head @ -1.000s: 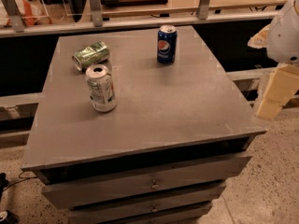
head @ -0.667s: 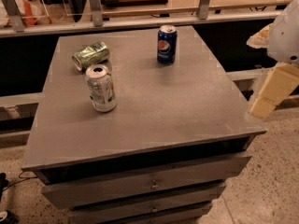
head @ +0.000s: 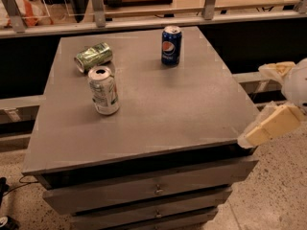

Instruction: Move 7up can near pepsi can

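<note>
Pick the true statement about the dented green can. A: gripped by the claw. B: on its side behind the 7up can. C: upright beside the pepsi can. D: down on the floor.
B: the green can lies on its side on the table just behind the upright 7up can, well left of the pepsi can, while the claw hangs open off the table's right edge.

The pincer (head: pixel 254 104) sits at the right edge of view, just off the bench's (head: pixel 192 114) front right corner. It has two pale cream-yellow fingers (head: pixel 274 125), blocky and flat-sided with blunt tips, set well apart from each other. Behind them is a smooth, rounded white housing (head: pixel 298 87).
</note>
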Available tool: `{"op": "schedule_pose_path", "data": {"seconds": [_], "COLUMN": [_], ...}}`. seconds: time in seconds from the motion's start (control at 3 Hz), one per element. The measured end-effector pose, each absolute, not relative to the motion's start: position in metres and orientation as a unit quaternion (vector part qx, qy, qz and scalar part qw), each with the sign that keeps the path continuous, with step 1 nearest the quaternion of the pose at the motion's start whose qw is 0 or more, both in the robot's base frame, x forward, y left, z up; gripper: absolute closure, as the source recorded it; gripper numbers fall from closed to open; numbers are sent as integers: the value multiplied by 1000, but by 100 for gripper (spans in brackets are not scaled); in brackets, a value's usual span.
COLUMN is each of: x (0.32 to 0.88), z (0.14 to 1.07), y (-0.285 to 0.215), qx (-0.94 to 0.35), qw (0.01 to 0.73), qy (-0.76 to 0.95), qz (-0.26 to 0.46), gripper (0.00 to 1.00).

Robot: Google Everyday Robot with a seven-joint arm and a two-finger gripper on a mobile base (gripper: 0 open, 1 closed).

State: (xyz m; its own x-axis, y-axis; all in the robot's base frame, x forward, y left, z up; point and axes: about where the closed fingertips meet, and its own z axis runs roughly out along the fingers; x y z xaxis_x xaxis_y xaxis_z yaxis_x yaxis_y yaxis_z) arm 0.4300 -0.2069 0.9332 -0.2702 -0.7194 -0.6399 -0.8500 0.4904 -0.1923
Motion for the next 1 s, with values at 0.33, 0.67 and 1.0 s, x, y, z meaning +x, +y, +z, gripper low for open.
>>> {"op": "schedule_pose_path", "data": {"seconds": [0.33,0.67,1.0], "x": [427,436,448], "z": [918,916,928], "y": [-197,-186,-171], "qx": [-444,-391,-352], "qw": [420,498,543], "qy": [782,761,738], "qz": [122,140,191], "gripper": [0,0,0]}}
